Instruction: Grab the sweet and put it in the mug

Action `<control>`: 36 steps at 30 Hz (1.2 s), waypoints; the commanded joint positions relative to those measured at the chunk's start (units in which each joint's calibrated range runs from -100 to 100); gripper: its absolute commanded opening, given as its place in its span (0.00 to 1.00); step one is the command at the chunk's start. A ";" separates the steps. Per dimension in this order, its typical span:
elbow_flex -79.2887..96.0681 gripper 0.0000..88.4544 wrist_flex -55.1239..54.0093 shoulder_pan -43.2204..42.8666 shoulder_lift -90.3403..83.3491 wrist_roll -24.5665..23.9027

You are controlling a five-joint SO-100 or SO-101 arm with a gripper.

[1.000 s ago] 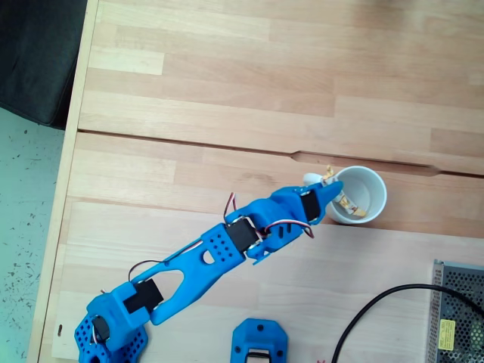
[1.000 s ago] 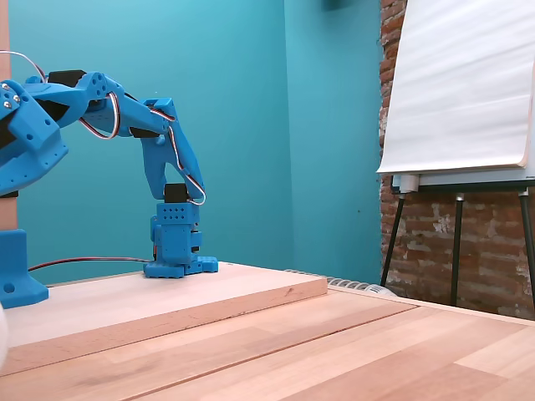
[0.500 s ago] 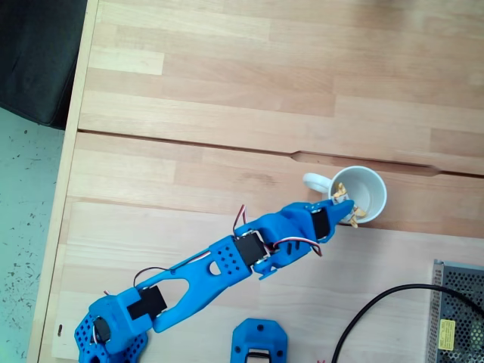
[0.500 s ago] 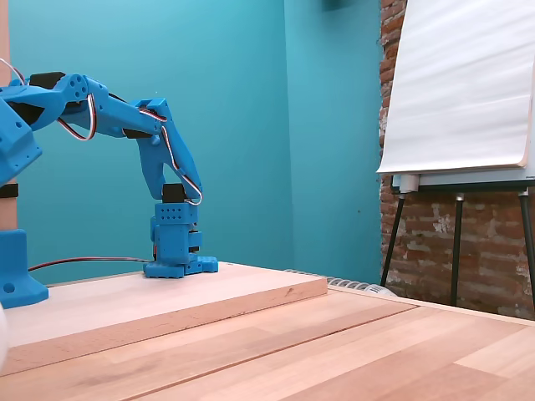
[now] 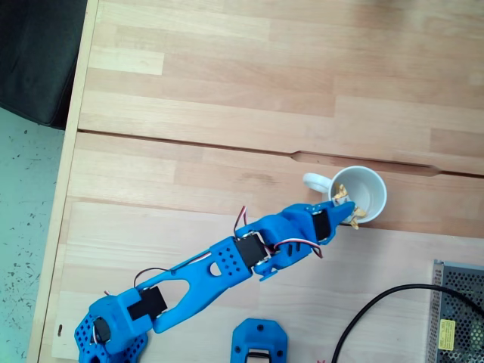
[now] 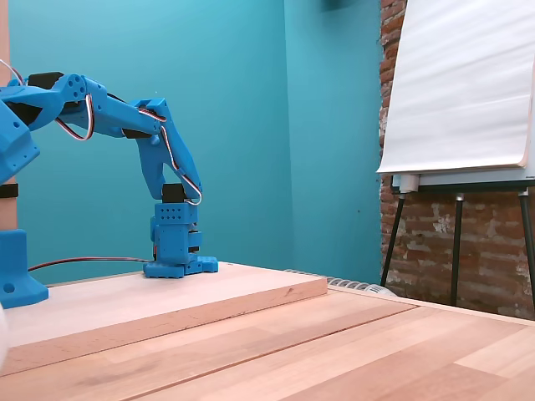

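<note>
- The gripper (image 5: 346,207) hangs over the mug (image 5: 372,189) rim, seemingly pinching the sweet (image 5: 340,190) at its tips.
- Likely light, crinkly and slippery; hold the wrapped middle, not the twisted ends.

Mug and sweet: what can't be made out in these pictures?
- End effector, top-down fixed view: the jaw opening is too small and blurred to read.
- Sweet: tiny, whether gripped or released is unclear.
- Mug, side fixed view: cut off by the left edge.
</note>
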 commanded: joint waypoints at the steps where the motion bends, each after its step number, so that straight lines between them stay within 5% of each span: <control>1: -1.58 0.07 -1.57 0.58 -1.38 0.10; 36: -20.75 0.07 -0.52 0.00 12.48 -0.44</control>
